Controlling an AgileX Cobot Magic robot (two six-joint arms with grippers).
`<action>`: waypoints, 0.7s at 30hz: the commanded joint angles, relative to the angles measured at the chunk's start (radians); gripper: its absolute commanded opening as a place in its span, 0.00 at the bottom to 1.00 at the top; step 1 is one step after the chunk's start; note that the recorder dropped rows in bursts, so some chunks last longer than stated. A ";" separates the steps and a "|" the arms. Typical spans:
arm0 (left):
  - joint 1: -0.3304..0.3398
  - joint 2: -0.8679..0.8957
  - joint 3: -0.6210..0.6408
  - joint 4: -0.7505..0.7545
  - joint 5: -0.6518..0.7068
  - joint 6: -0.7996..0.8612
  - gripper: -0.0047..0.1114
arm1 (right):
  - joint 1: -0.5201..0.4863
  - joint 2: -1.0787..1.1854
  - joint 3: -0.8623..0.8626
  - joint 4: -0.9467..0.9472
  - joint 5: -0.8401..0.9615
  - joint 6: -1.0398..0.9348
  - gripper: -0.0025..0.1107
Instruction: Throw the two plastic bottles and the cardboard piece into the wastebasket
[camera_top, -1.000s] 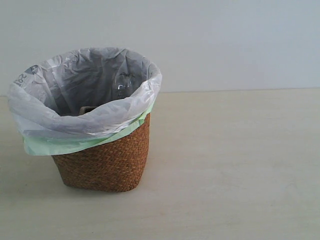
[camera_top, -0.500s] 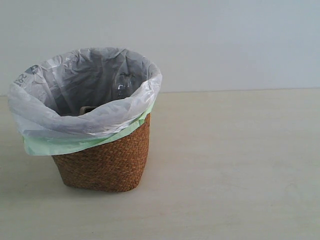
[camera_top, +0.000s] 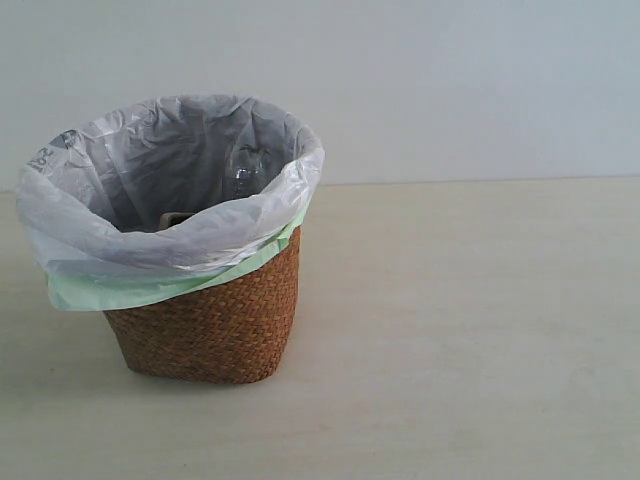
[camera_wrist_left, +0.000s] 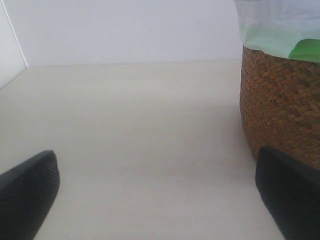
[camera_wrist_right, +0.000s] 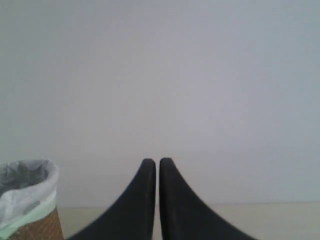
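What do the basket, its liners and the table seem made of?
Wastebasket: woven wicker or rattan, matte brown; the plaited strands show. White bag: thin translucent plastic film, crinkled; green bag beneath looks alike. Table: pale, smooth, matte, perhaps laminate or wood.

- The left hand (camera_wrist_left: 156, 157) has two matte black fingers (camera_wrist_left: 27, 192), broad and thick, with bluntly rounded ends.
- One of these fingers carries a fine, regular grain of tiny ridges or dots across its face. The other finger (camera_wrist_left: 290, 200) looks darker, and its texture is too blurred to read.
- The right hand (camera_wrist_right: 157, 162) has two black fingers (camera_wrist_right: 175, 210), slim at the rounded tips and flaring in a smooth curve toward wider bases, like mirrored fins.
- Their surface is plain and matte.
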 joint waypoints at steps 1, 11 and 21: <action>-0.005 -0.003 -0.004 -0.002 -0.007 -0.009 0.97 | -0.004 -0.007 0.151 -0.048 -0.124 -0.004 0.02; -0.005 -0.003 -0.004 -0.002 -0.007 -0.009 0.97 | -0.004 -0.007 0.291 -0.184 -0.150 -0.004 0.02; -0.005 -0.003 -0.004 -0.002 -0.007 -0.009 0.97 | -0.004 -0.007 0.295 -0.197 -0.079 -0.004 0.02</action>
